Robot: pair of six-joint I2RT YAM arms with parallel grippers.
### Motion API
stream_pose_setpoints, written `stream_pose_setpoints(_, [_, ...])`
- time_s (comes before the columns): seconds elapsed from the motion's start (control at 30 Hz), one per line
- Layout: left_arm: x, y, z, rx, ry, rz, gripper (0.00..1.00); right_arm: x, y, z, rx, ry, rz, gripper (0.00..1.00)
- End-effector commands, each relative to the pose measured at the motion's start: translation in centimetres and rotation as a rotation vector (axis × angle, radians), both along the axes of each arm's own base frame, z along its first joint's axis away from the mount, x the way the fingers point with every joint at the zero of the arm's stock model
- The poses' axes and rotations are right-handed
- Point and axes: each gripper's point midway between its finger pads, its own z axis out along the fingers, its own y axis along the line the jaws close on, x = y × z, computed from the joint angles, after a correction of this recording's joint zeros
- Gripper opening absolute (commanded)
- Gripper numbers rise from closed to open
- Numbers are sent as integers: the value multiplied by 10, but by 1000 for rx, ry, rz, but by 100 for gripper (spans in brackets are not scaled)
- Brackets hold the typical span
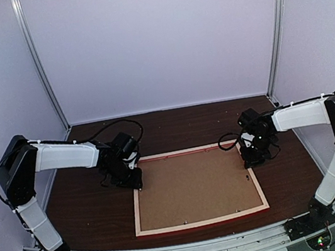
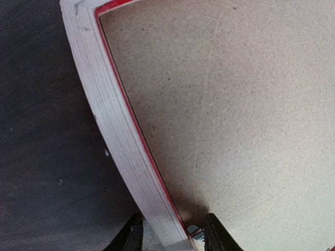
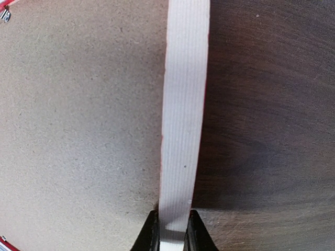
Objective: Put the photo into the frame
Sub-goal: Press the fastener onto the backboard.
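The frame [image 1: 202, 223] lies face down on the dark table, pale wood back up, red showing at its edges. A brown backing board [image 1: 193, 188] fills it. The photo is hidden. My left gripper [image 1: 132, 181] is at the frame's left rail. In the left wrist view its fingers [image 2: 132, 235] straddle the left rail [image 2: 112, 120], with a gap on the board side beside a small metal tab [image 2: 193, 231]. My right gripper [image 1: 252, 162] is at the right rail near the far corner, shut on that rail [image 3: 183, 104], one finger on each side [image 3: 171, 232].
The dark wooden table [image 1: 91, 207] extends around the frame, with pale booth walls behind and at both sides. Another metal tab [image 3: 5, 15] shows at the board's edge in the right wrist view. Both arm bases sit on the rail at the near edge.
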Motion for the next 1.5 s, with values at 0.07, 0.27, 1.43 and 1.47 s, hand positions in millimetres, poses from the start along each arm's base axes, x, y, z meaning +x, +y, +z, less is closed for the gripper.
stream_pose_setpoints(0.07, [-18,16,-6,48,58,9,51,-5,-3,1,-8,2,30,1])
stream_pose_setpoints(0.27, [-18,8,10,-12,39,6,66,-8,-4,-1,-4,7,26,1])
stream_pose_setpoints(1.43, [2,43,6,216,-21,180,57,-8,-3,-6,3,7,34,1])
stream_pose_setpoints(1.47, [3,43,6,218,-24,178,57,-8,-3,-6,3,6,34,1])
